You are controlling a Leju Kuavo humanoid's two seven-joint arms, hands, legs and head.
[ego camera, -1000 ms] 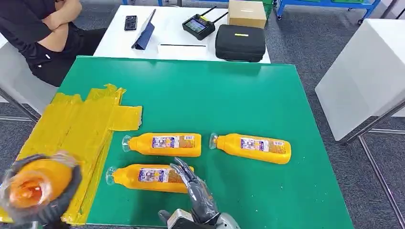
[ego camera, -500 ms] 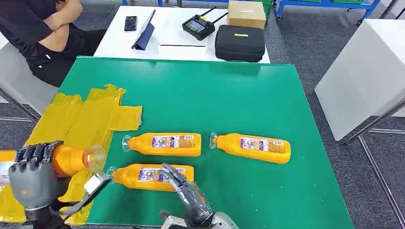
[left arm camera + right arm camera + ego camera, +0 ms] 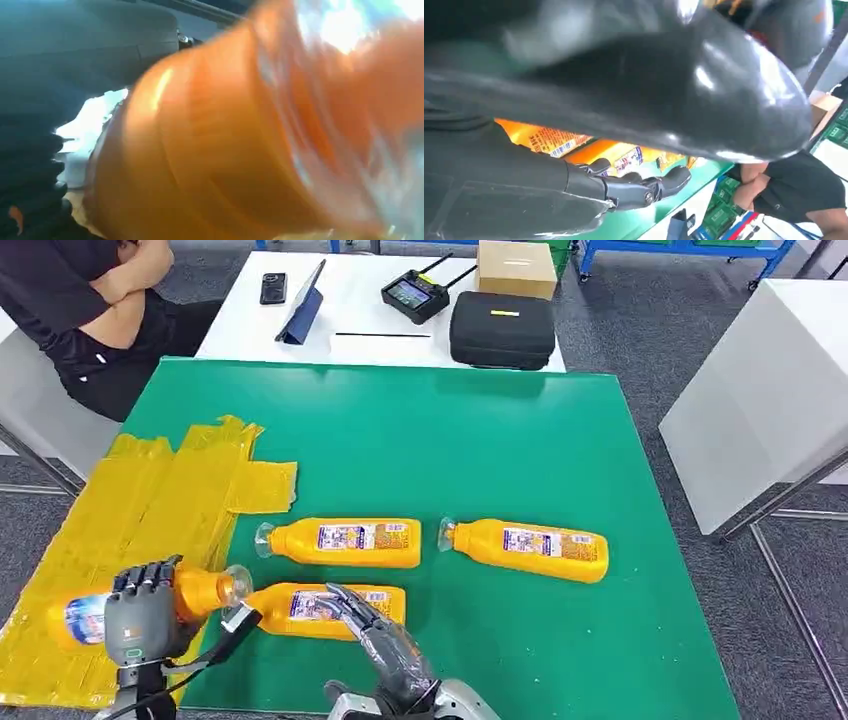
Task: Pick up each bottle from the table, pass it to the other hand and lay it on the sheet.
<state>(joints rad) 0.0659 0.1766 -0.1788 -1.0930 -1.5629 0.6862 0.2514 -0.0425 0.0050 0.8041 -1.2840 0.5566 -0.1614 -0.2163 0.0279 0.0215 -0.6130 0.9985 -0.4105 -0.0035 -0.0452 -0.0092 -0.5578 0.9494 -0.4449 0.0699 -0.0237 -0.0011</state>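
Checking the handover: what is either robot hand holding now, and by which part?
The left robot hand grips a yellow-orange plastic bottle around its upper body, below the neck. The right robot hand holds nothing.

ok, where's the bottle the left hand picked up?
In the head view it's at the near left, over the yellow sheet: the left hand grips the orange bottle lying sideways, cap towards the nearest table bottle.
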